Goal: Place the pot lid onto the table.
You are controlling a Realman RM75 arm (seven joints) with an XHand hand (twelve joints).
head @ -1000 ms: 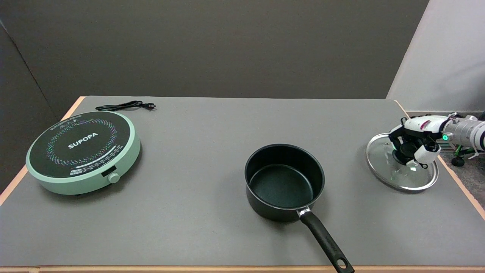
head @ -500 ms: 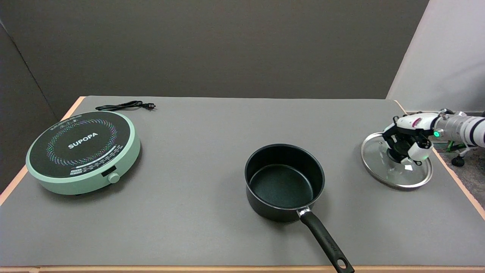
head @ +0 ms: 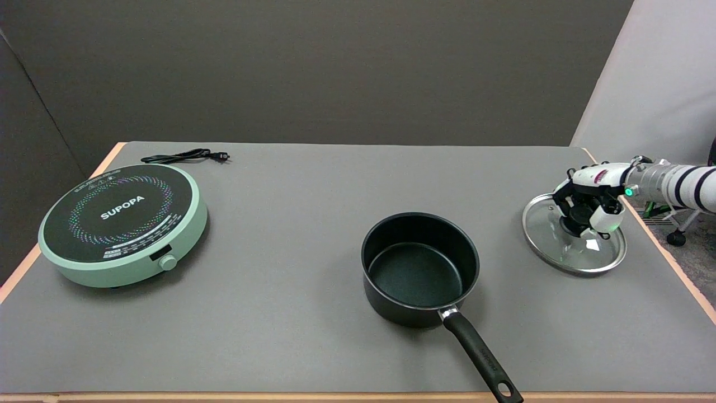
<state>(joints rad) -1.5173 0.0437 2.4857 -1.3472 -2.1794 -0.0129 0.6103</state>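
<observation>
Well right of the pot, near the table's right edge, we see the lid: a round pane of clear glass, ringed by a bright metal rim, with a dark knob at its centre. The grey tabletop shows through the glass, and small glints of light sit on it just below the knob. The rim looks low over the surface, but we cannot tell whether it touches the table or hangs just above it.

Our right hand comes in from the right, over the lid. Its fingers are curled down around the knob and grip it, so most of the knob is hidden beneath them. A small green light glows at the wrist behind the hand.

The pot is black, open and uncovered, with its long black handle pointing toward the table's near edge and slightly to the right. Far left of the pot sits a round cooker with a pale green body and a black top marked SUPOPA. Behind the cooker, farther from the pot, a black cord lies loose on the table.
</observation>
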